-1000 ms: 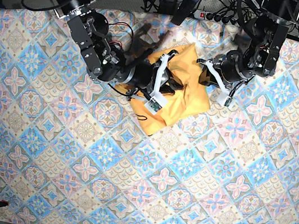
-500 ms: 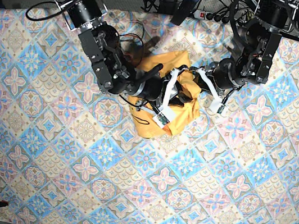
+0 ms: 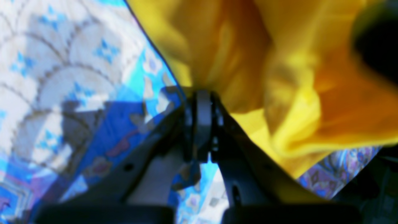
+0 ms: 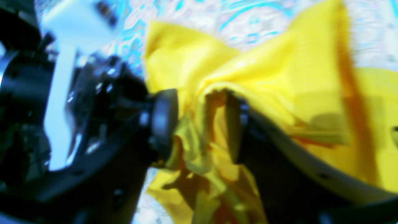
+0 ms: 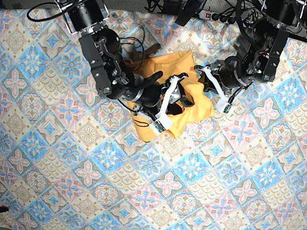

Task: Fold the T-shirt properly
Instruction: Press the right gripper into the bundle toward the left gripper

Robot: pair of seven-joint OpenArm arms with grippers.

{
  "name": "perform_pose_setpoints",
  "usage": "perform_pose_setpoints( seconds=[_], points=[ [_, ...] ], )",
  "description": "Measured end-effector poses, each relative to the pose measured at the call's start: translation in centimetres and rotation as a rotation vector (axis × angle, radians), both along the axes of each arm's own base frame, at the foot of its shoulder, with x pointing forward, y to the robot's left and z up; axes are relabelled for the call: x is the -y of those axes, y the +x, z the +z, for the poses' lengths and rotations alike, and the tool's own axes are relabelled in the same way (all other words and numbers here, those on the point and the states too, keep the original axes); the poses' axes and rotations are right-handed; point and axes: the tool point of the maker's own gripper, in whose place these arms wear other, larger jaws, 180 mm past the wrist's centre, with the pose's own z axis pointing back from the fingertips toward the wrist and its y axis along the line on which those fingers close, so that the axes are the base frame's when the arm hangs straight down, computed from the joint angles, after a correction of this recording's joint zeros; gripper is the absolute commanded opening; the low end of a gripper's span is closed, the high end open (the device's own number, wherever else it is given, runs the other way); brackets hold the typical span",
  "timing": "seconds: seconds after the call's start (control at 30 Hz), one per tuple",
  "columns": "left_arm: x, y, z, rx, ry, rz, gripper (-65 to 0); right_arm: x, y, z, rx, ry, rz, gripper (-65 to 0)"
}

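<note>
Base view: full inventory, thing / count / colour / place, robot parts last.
T-shirt: one, yellow-orange, bunched at upper centre of the cloth, between the two arms.
Tablecloth: one, blue-and-pink tile pattern, covers the whole work surface.
Power strip: one, dark, at the cloth's lower left corner, cables around it.
Right gripper: one, black with a white bracket, on the shirt; wrist view shows the fingers apart with fabric between them.
Left gripper: one, black with a white bracket, at the shirt's edge, shut on a pinch of fabric.
</note>
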Motion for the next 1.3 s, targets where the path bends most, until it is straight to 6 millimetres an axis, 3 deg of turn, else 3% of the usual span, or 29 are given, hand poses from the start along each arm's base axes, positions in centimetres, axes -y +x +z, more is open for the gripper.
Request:
perform_pose_setpoints(
  seconds=[0.13,0.2,0.37,0.57,0.73,0.87,1.0,1.13,1.3],
  points=[
    [-0.1,-0.1,-0.1,-0.006,0.004,-0.004,-64.7,-0.3,0.3,1.1,0.028,0.021,0.001,-32.4],
    [-0.2,-0.2,-0.1,-0.007,0.001,-0.001,-64.7,0.4,1.4,1.9,0.042,0.045,-0.040,-32.5],
    [-0.9,-0.5,0.1,-0.028,-0.027,0.011,-64.8,4.2,4.8,3.4,0.083,0.064,-0.183,-32.5],
    [-1.5,-0.8,0.3,-0.052,-0.050,0.020,-64.8,8.4,5.9,2.8,0.085,0.034,-0.278,-32.5],
    [-2.0,-0.6,0.3,-0.051,-0.046,0.031,-64.8,11.0,3.4,-0.2,0.020,-0.044,-0.290,-34.9],
    [-2.0,-0.5,0.4,-0.051,-0.051,0.032,-64.8,11.1,1.3,-1.6,-0.022,-0.039,-0.288,-50.6],
    [-1.9,-0.5,0.4,-0.048,-0.050,0.032,-64.8,12.4,1.0,-1.9,0.001,-0.038,-0.314,-64.6],
    [-1.8,-0.5,0.4,-0.050,-0.051,0.030,-64.8,12.2,-0.1,-2.7,-0.029,-0.052,-0.304,-65.0],
    [-1.8,-0.3,0.5,-0.045,-0.051,0.031,-64.8,9.1,-3.1,-3.8,-0.075,-0.049,-0.201,-65.0]
  ],
)
